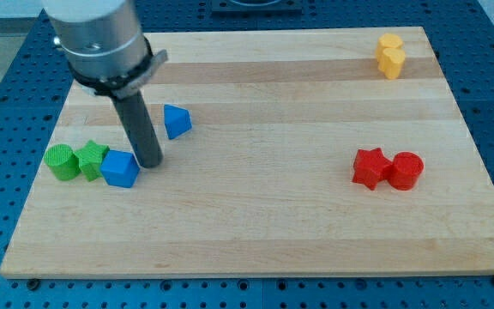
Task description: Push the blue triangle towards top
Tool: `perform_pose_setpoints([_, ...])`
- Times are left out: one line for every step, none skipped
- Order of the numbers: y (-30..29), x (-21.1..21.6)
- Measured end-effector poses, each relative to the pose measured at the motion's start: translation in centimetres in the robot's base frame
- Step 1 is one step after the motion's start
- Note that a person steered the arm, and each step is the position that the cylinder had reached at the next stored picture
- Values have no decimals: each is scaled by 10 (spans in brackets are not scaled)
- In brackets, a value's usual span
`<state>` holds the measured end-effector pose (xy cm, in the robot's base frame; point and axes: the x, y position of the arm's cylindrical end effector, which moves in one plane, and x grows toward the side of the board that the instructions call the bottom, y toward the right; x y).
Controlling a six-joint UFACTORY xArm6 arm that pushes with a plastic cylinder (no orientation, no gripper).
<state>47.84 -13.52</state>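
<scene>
The blue triangle [177, 121] lies on the wooden board [264, 215] in its upper left part. My tip [150, 162] stands on the board below and a little left of the triangle, a short gap away. A blue cube [120, 168] sits just left of my tip, close to or touching the rod. The rod rises from my tip to the arm's grey body at the view's top left.
A green round block [60, 161] and a green star [91, 160] sit left of the blue cube. A red star [370, 167] and a red cylinder [406, 170] are at the right. A yellow block [390, 56] is at the top right.
</scene>
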Motion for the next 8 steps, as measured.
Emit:
perform_pose_setpoints([13, 0])
perform_pose_setpoints([21, 0])
perform_pose_setpoints([28, 0])
perform_pose_setpoints([41, -15])
perform_pose_setpoints([43, -24])
perform_pose_setpoints([42, -73])
perform_pose_setpoints([33, -73])
perform_pose_setpoints([5, -72])
